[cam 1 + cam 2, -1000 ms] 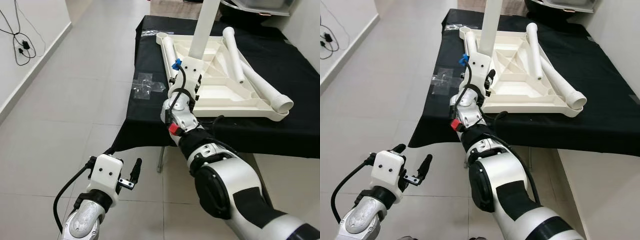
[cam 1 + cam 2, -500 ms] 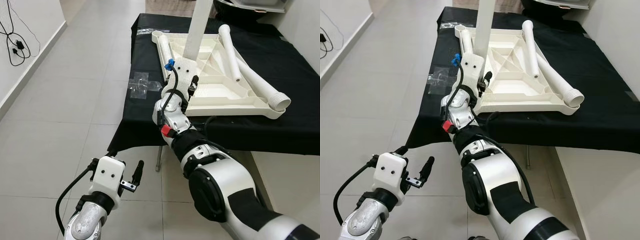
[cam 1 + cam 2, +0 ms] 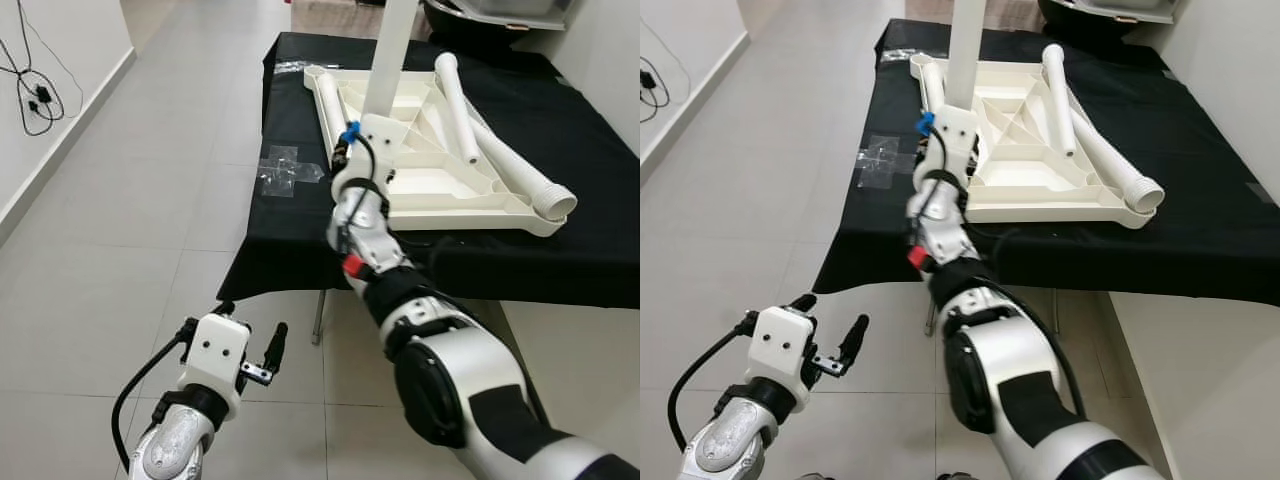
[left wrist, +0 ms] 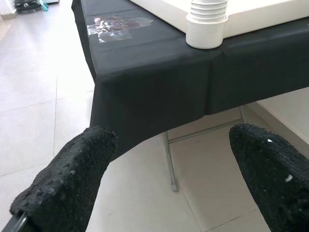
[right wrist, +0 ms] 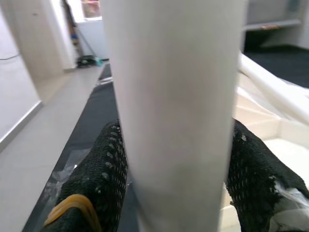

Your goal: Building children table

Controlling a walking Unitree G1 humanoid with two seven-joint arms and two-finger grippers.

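A white plastic tabletop lies upside down on the black-clothed table. Four white tube legs are with it: one upright leg, one along the far left, and loose ones lying across the right. My right gripper is shut on the upright leg, both black fingers pressed to its sides. My left gripper is held open at about table height over the floor in front of the table, nothing between its fingers. A threaded leg end juts over the table's edge.
Clear plastic wrap lies on the cloth near the table's left edge. Grey tiled floor spreads to the left, with a cable and plug by the white wall. A metal table leg stands under the cloth.
My right arm has shifted a little to the right with the upright leg still gripped. The left gripper stays where it was.
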